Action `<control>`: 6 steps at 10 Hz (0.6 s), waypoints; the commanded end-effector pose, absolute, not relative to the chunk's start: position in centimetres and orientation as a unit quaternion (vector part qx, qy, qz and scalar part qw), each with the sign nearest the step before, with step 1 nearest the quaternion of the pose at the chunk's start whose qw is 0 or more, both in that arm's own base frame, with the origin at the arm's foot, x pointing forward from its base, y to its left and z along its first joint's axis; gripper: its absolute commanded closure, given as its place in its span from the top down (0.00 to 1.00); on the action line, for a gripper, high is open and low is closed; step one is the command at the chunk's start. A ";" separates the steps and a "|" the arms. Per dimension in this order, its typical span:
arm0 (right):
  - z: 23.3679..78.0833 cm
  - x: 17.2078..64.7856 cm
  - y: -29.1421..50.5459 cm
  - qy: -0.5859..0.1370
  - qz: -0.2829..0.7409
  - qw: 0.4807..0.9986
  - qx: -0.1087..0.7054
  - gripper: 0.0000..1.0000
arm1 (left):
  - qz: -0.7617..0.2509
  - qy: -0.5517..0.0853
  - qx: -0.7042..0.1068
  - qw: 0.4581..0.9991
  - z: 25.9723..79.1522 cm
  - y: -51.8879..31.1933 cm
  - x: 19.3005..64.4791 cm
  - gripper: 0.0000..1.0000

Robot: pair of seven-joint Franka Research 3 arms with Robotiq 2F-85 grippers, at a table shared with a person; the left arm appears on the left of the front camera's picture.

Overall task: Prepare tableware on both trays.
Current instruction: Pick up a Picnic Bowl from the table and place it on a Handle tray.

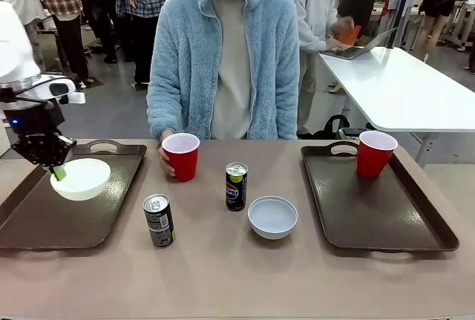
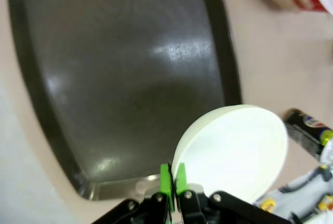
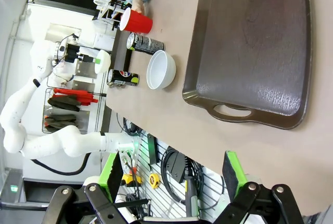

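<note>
The right end effector hangs past the edge of the surface beside the right tray, its jaws spread wide and empty. On the surface, a dark can and a second white bowl stand free, with the Pepsi can just behind and between them. The cans look rigid and smooth, so they are best clasped across mid-body.

The left end effector is clamped on the rim of a white bowl, tilted low over the left tray. I cannot tell whether the bowl touches the tray. It looks light, stiff and slick, so a thin rim pinch may let it swing.

Farther off, a person's hand rests against one red cup, and another red cup stands on the right tray. Both cups seem thin-walled and easily squashed, so they call for a gentle grip.
</note>
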State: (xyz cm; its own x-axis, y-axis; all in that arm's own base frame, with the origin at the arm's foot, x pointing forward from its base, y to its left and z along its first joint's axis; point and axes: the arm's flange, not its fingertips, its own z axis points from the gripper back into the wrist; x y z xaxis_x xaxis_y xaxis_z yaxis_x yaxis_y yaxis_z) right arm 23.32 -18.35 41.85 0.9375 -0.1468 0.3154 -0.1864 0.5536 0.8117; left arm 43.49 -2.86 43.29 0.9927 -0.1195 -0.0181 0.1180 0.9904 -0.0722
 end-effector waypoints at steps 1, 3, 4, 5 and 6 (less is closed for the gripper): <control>41.8 23.3 -18.4 -0.179 0.012 0.861 0.477 1.00 | -0.052 0.005 -0.058 0.997 42.5 -1.5 43.8 0.01; 41.8 23.3 -18.4 -0.179 0.012 0.861 0.477 1.00 | -0.045 0.020 -0.061 0.997 40.0 -1.6 45.1 0.01; 41.8 23.3 -18.4 -0.179 0.012 0.861 0.477 1.00 | -0.041 0.031 -0.062 0.997 38.2 -1.8 45.9 0.01; 41.8 23.3 -18.4 -0.179 0.012 0.861 0.477 1.00 | -0.040 0.045 -0.061 0.996 36.8 -1.9 46.2 0.01; 41.8 23.3 -18.4 -0.179 0.012 0.861 0.477 1.00 | -0.037 0.055 -0.061 0.996 35.7 -2.0 46.3 0.01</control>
State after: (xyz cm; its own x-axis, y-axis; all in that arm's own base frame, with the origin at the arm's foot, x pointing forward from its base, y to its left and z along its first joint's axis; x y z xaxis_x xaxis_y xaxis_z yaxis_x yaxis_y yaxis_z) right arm 23.32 -18.35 41.85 0.9375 -0.1468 0.3155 -0.1865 0.5537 0.8116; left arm 45.69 -1.78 36.10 0.9921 -0.0714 -0.1032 0.0608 0.9929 -0.1025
